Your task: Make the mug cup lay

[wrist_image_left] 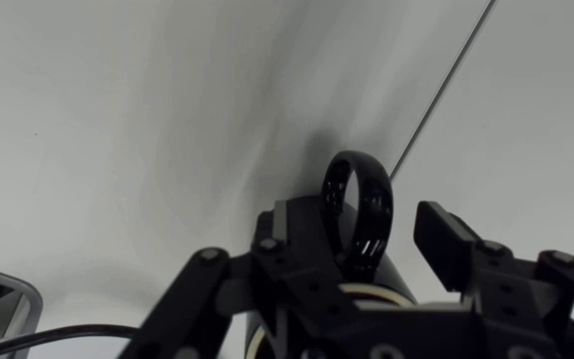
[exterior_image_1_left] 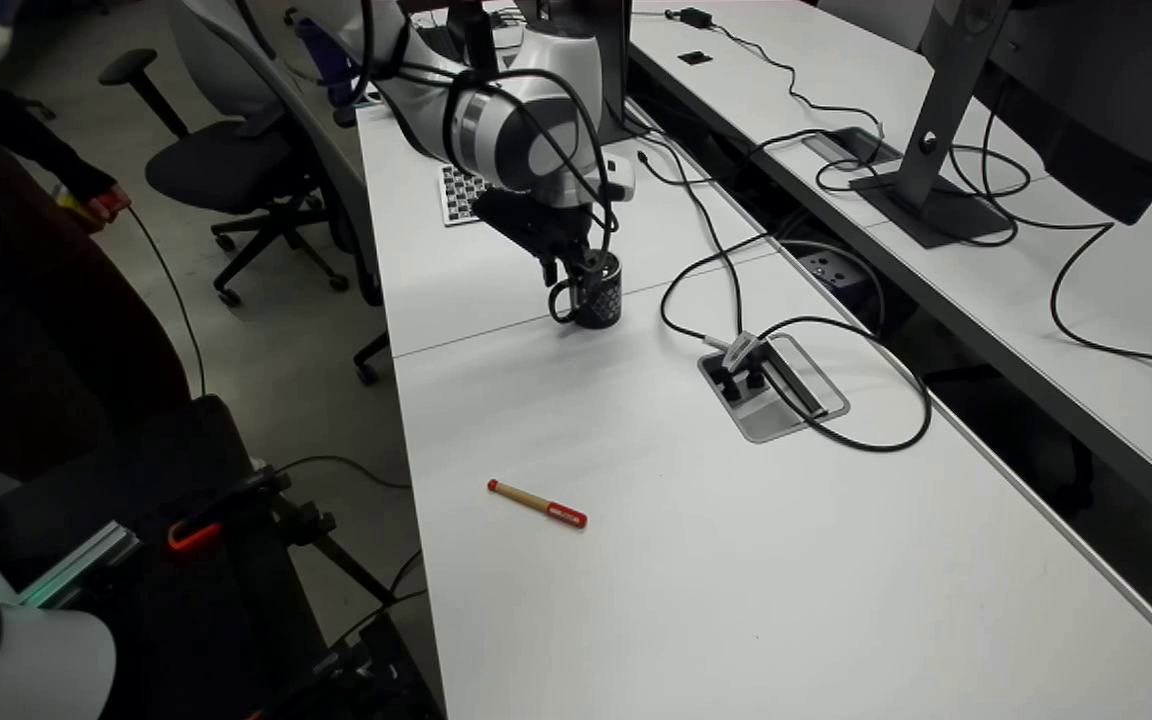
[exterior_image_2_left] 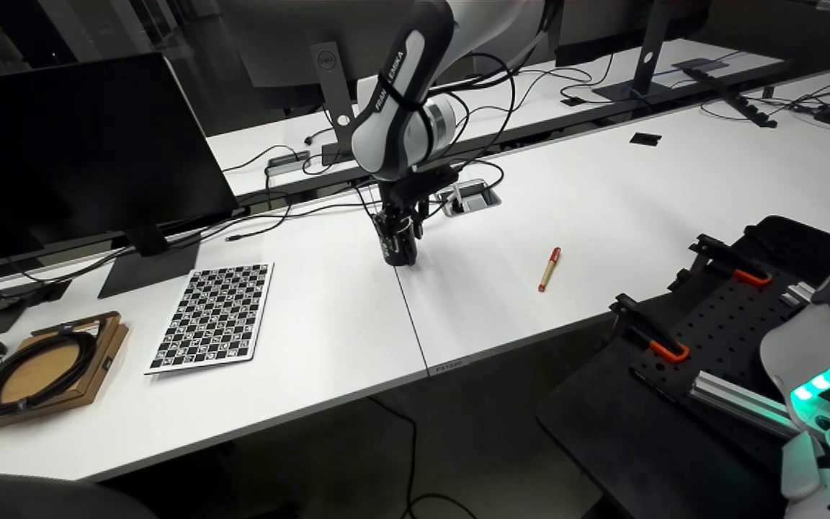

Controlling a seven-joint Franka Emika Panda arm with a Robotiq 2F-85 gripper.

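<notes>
The black mug cup (exterior_image_1_left: pixel 601 305) stands upright on the white table, its loop handle pointing toward the near table edge in an exterior view. The arm reaches down to it from above, and the mug (exterior_image_2_left: pixel 392 251) is partly covered by the fingers there. In the wrist view my gripper (wrist_image_left: pixel 359 227) is open, with the mug's handle (wrist_image_left: pixel 377 204) between its two fingers. A visible gap separates the handle from the right finger (wrist_image_left: pixel 441 244). The left finger overlaps the mug's body and light rim; whether it touches cannot be told.
A red-brown pen (exterior_image_1_left: pixel 536 503) lies on the table. Beside the mug is a recessed socket box (exterior_image_1_left: pixel 761 420) with looping black cables (exterior_image_1_left: pixel 926 400). A checkered board (exterior_image_2_left: pixel 213 317), a monitor (exterior_image_2_left: pixel 83 151) and a cardboard box with coiled cable (exterior_image_2_left: pixel 87 386) are farther along the table.
</notes>
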